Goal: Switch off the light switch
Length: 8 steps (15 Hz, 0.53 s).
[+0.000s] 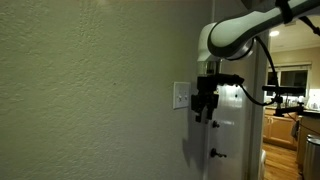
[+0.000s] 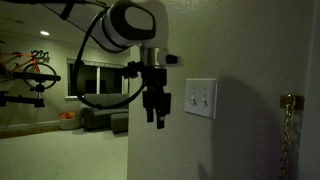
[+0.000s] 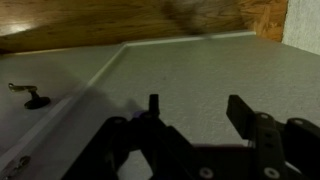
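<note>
A white double light switch plate (image 1: 181,95) is mounted on the textured wall; it also shows in an exterior view (image 2: 201,98). My gripper (image 1: 205,110) hangs fingers down, just beside the plate and a little off the wall, and it shows in both exterior views (image 2: 157,112). In the wrist view the two dark fingers (image 3: 197,108) are spread apart with nothing between them, over bare wall. The switch is out of the wrist view. The scene is dim.
A white door with a lever handle (image 1: 215,154) stands next to the switch; the handle also shows in the wrist view (image 3: 30,96). A brass chain (image 2: 288,125) hangs at the right wall edge. A lit room lies beyond the wall corner (image 2: 60,90).
</note>
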Tool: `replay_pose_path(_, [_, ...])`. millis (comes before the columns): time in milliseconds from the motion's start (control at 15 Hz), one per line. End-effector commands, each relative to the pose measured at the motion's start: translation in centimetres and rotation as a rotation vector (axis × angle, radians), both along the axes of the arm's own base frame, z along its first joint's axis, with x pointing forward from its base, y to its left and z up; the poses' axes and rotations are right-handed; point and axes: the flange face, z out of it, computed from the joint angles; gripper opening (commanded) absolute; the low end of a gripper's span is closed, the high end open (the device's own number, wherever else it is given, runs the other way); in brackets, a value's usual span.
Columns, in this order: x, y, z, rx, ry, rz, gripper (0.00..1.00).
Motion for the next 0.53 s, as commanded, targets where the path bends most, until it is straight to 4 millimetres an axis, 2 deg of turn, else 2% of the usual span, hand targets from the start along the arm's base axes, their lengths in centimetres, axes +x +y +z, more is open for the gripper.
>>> replay_pose_path(0, [-2.2,0.3,-0.2,0.026,0.061,-0.001,0.99])
replay_pose_path(267, [-3.4,0.3,-1.1,0.04,0.103,-0.003,1.0])
replay_pose_path(333, [-1.2,0.2,-1.3,0.018,0.092,-0.001,1.0])
replay_pose_path(467, [-1.5,0.2,-1.5,0.02,0.098,-0.001,1.0])
